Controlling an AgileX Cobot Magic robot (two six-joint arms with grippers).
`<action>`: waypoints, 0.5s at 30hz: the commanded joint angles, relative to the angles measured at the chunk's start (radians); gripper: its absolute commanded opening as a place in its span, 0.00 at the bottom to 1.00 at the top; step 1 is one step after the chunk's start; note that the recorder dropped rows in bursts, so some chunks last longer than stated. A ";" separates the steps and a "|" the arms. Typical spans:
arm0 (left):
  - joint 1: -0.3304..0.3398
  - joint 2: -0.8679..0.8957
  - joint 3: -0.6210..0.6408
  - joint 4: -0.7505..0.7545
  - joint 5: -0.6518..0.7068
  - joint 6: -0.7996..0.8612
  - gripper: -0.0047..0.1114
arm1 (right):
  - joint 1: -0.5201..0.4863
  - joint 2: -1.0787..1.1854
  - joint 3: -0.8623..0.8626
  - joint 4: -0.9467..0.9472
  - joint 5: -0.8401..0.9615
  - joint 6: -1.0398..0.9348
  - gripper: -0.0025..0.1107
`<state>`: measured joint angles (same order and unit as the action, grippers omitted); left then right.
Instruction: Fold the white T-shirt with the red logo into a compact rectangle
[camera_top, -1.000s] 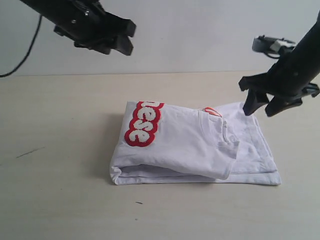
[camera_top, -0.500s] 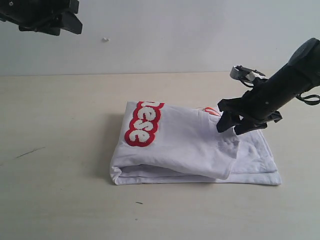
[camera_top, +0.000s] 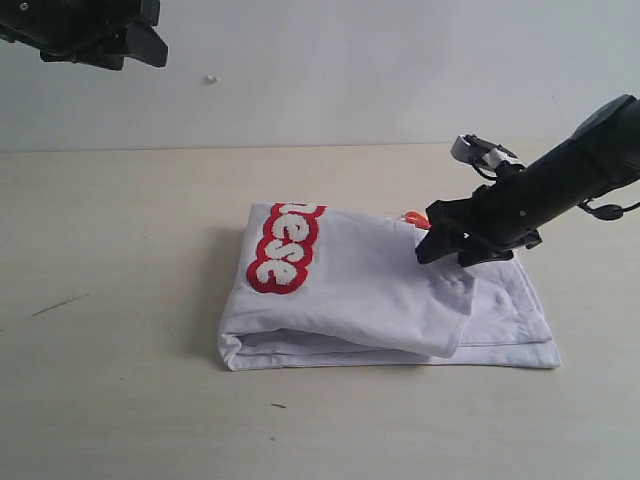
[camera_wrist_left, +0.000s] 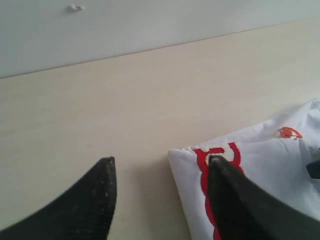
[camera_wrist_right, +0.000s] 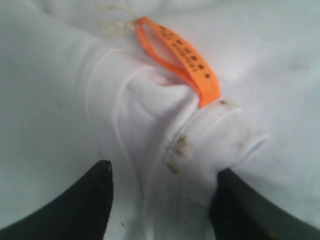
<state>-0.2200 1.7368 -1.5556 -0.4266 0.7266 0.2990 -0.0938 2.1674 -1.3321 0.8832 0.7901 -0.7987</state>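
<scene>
Right jaws: open, empty, astride a bunched ridge of cloth just beside the orange tag (camera_wrist_right: 182, 55). I can't tell if the tips touch it. The T-shirt (camera_top: 370, 290) lies folded directly under them on the desk (camera_top: 120, 350), with its long axis running across the exterior view and the logo (camera_top: 283, 250) at the end away from these jaws. Left jaws: open, empty, high up, well apart from the shirt. The right arm (camera_top: 560, 175) is nearer, so I judge the pinch falls to it.

The table (camera_top: 120, 380) is smooth and light tan. The white T-shirt (camera_top: 380, 290) lies folded on it, a little right of the middle. Its red logo (camera_top: 285, 250) faces up near the shirt's left end. A thin dark mark (camera_top: 60, 305) is on the table's left side.
</scene>
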 joint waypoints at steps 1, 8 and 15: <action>0.001 -0.008 0.004 -0.008 -0.018 0.008 0.50 | 0.012 -0.001 0.000 0.033 0.020 -0.068 0.43; 0.001 -0.008 0.004 -0.020 -0.018 0.008 0.50 | 0.024 -0.052 -0.026 -0.046 0.032 -0.139 0.02; 0.001 0.002 0.004 -0.034 -0.039 0.016 0.50 | 0.024 -0.292 -0.133 -0.320 0.041 0.096 0.02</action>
<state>-0.2200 1.7368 -1.5552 -0.4471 0.7086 0.3068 -0.0710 1.9471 -1.4476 0.6581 0.8327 -0.7650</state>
